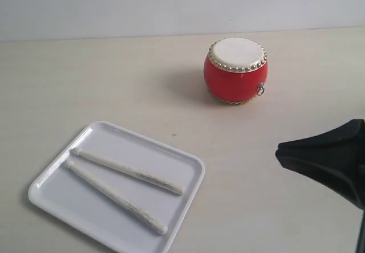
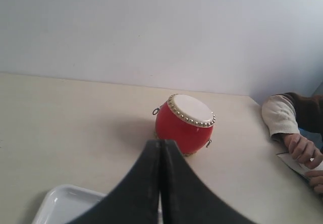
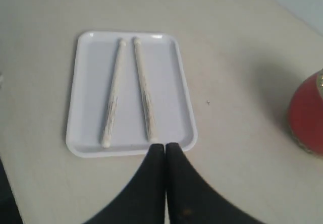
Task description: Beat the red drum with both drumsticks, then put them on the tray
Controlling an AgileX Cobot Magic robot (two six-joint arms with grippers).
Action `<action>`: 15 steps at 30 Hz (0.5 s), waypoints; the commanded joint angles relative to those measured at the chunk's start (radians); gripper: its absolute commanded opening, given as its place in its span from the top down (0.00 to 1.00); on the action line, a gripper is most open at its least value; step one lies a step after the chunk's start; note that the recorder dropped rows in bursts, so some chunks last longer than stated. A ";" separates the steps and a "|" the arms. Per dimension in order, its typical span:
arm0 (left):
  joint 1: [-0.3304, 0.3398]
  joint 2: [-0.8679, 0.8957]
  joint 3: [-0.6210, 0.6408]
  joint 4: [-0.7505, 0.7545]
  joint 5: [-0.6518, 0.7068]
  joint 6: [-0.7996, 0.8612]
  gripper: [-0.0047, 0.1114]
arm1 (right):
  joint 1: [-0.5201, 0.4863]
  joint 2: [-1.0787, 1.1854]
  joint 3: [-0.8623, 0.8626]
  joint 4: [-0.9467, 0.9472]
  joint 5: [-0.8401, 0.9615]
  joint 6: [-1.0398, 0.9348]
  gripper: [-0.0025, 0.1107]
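The red drum (image 1: 235, 70) with its cream skin stands upright at the back of the table; it also shows as the drum (image 2: 184, 123) and at an edge as the drum (image 3: 308, 114). Two pale wooden drumsticks (image 1: 125, 171) (image 1: 117, 196) lie side by side on the white tray (image 1: 188, 160) at the front left. They appear again as drumsticks (image 3: 112, 92) (image 3: 144, 88) on the tray (image 3: 186, 100). My right gripper (image 1: 278, 152) hovers at the right edge, shut and empty; its tips (image 3: 165, 145) are pressed together. My left gripper (image 2: 160, 142) is shut on nothing, with the drum beyond its tips.
A person's sleeve and hand (image 2: 298, 141) rest on the table's far corner, beside the drum's side. A pale wall rises behind the table. The beige tabletop (image 1: 85, 82) spreads between tray and drum.
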 commanded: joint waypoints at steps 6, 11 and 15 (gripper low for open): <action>-0.006 -0.002 0.006 -0.011 0.003 -0.004 0.96 | -0.005 -0.124 0.007 -0.005 -0.019 0.003 0.98; -0.006 -0.002 0.006 -0.011 0.003 -0.004 0.96 | -0.005 -0.126 0.007 -0.005 -0.019 0.003 0.98; -0.006 -0.002 0.006 -0.010 0.003 -0.004 0.96 | -0.005 -0.126 0.007 -0.005 -0.019 0.003 0.98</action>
